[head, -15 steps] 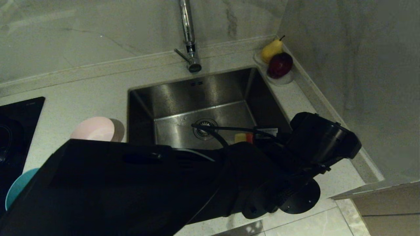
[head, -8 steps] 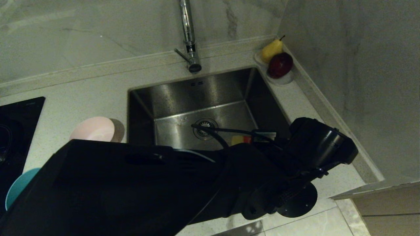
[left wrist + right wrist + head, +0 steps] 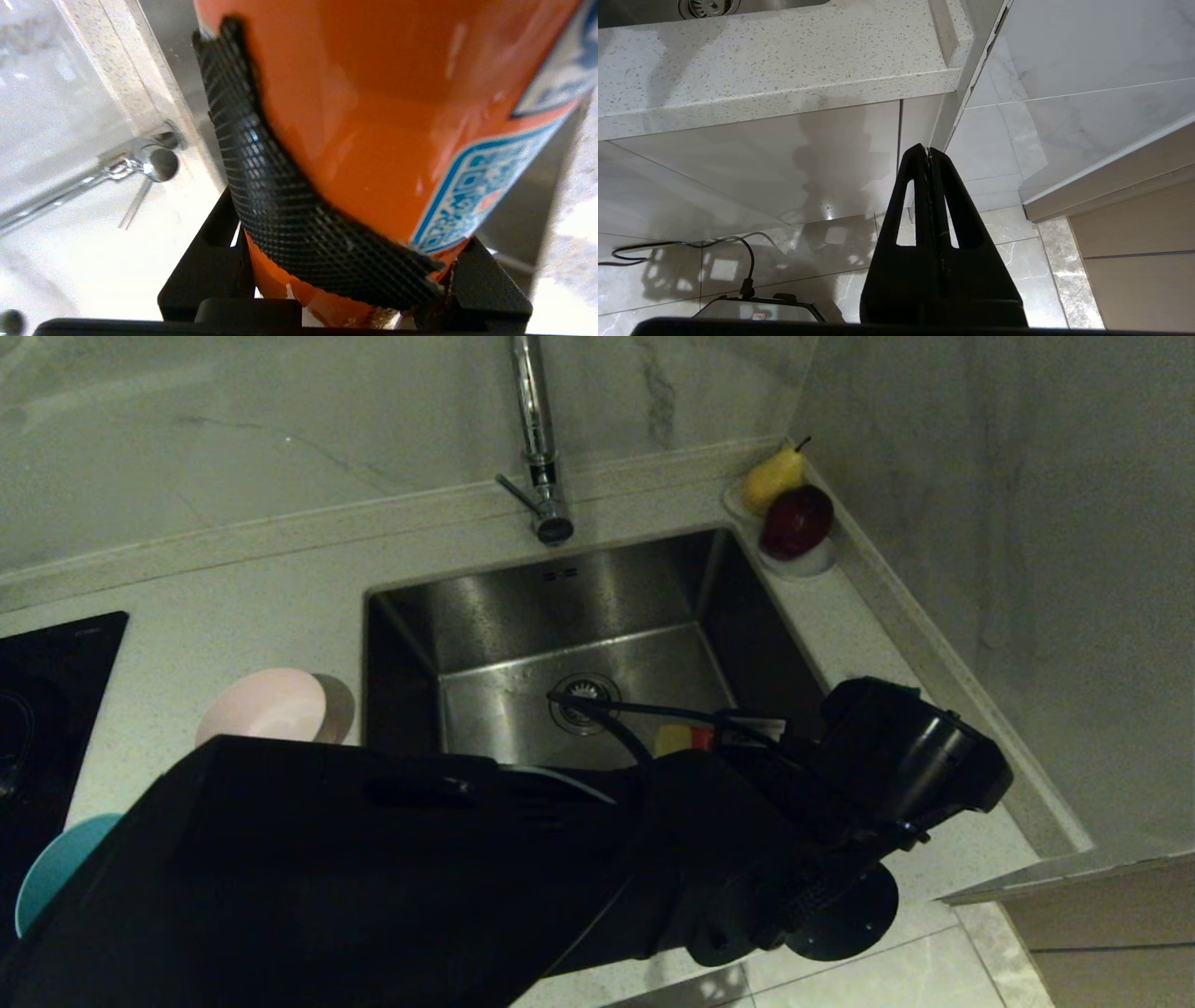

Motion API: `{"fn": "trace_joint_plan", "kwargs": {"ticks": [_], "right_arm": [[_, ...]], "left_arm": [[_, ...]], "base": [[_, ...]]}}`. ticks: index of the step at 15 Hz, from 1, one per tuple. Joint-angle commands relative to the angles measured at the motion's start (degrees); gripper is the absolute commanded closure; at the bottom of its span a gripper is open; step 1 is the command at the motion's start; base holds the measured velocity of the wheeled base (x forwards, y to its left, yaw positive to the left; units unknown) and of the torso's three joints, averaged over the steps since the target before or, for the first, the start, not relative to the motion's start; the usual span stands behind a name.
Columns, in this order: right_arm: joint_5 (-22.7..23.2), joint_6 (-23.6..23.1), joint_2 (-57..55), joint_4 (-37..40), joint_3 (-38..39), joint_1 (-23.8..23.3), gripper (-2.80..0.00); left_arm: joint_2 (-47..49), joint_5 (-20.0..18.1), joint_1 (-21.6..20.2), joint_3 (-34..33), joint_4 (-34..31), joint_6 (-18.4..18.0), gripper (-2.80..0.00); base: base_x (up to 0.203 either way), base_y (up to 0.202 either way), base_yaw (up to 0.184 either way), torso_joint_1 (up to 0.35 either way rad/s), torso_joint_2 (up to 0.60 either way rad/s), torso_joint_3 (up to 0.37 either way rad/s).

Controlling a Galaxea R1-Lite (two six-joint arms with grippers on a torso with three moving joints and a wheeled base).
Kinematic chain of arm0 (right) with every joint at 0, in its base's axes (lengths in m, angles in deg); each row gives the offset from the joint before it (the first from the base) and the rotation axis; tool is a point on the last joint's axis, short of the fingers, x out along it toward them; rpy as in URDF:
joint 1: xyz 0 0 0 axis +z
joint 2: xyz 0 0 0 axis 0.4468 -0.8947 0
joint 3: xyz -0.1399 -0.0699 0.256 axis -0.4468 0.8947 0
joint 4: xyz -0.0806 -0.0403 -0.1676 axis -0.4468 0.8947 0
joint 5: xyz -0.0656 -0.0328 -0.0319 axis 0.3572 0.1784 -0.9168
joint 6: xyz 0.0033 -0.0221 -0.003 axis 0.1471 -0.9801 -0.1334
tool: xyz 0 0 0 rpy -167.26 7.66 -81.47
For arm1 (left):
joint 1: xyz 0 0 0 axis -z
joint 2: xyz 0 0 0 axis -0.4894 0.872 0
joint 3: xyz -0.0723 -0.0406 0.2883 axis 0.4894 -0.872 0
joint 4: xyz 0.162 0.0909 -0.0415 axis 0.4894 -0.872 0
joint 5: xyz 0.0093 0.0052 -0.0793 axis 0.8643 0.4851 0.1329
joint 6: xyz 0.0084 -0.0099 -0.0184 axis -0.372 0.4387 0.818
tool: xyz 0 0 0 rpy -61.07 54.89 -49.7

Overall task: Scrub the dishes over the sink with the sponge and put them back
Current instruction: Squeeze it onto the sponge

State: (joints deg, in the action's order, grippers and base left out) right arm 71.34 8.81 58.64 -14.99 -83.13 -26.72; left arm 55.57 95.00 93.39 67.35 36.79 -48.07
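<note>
My left arm reaches across the front of the sink point(image 3: 579, 607), and its wrist point(image 3: 901, 756) hangs over the counter at the sink's right rim. The left gripper point(image 3: 345, 280) is shut on an orange bottle point(image 3: 383, 116) with a black mesh band and a blue-and-white label. A yellow and red bit of it point(image 3: 686, 739) shows over the basin. The pink bowl point(image 3: 266, 703) sits left of the sink and the blue bowl point(image 3: 51, 873) at the near left, partly behind my arm. A green sliver point(image 3: 896, 688) at the wrist's far edge may be the sponge. The right gripper point(image 3: 928, 151) hangs shut below the counter edge.
The chrome faucet point(image 3: 540, 439) stands behind the sink. A white dish with a pear and a red apple point(image 3: 794, 513) sits in the back right corner. The black cooktop point(image 3: 56, 663) lies at the far left. A wall runs close along the right.
The left wrist has edged slightly toward the near side, and a green sliver now shows at its far edge. The grip on the bottle is unchanged. The right arm has not moved.
</note>
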Motion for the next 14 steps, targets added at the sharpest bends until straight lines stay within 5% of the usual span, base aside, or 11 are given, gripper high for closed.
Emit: {"fn": "trace_joint_plan", "kwargs": {"ticks": [1,6,14], "right_arm": [[0.0,0.0,0.0,0.0,0.0,0.0,0.00],[0.0,0.0,0.0,0.0,0.0,0.0,0.00],[0.0,0.0,0.0,0.0,0.0,0.0,0.00]], "left_arm": [[-0.3,0.5,0.0,-0.2,0.0,-0.5,0.00],[0.6,4.2,-0.1,-0.2,-0.1,-0.7,0.00],[2.0,4.3,-0.2,-0.2,1.0,-0.2,0.00]], "base": [[0.000,0.000,0.000,0.000,0.00,0.000],[0.000,0.000,0.000,0.000,0.00,0.000],[0.000,0.000,0.000,0.000,0.00,0.000]]}}
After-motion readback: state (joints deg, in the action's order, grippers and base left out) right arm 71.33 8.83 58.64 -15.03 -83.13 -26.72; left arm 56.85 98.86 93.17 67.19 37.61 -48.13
